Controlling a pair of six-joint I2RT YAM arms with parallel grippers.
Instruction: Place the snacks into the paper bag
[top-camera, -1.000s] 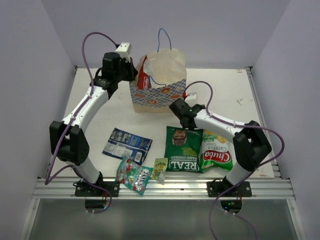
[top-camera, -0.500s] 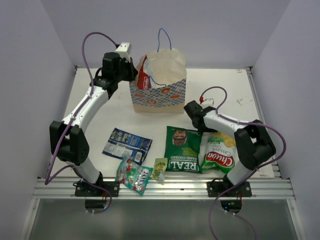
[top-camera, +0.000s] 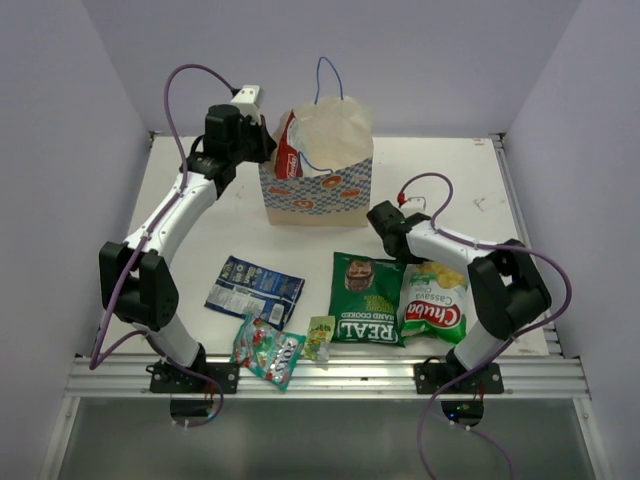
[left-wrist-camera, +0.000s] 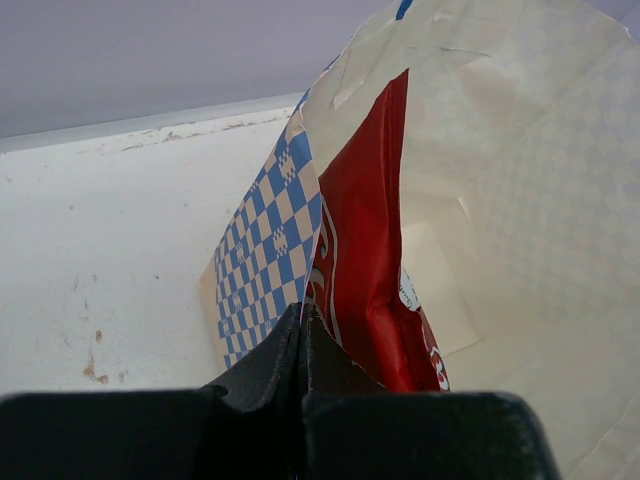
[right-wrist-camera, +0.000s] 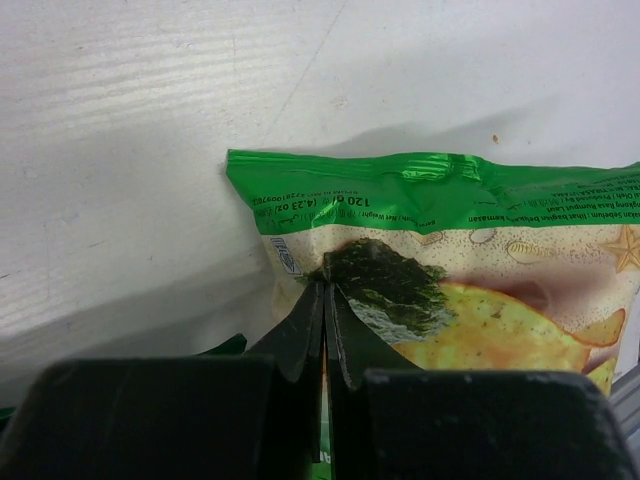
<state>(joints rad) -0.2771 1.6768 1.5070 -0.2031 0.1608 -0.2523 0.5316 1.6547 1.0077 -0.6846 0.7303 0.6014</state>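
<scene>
Right wrist view: your right gripper (right-wrist-camera: 326, 287) has its jaws closed at the top edge of the green-white chip bag (right-wrist-camera: 480, 320), at 5 o'clock from the paper bag (top-camera: 318, 195). The left gripper (left-wrist-camera: 303, 322) pinches that bag's rim. Confirm the film is caught, then lift slowly.

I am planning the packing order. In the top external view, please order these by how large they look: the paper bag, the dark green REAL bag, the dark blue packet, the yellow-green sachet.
Largest to smallest:
1. paper bag
2. dark green REAL bag
3. dark blue packet
4. yellow-green sachet, clearly the smallest
</scene>
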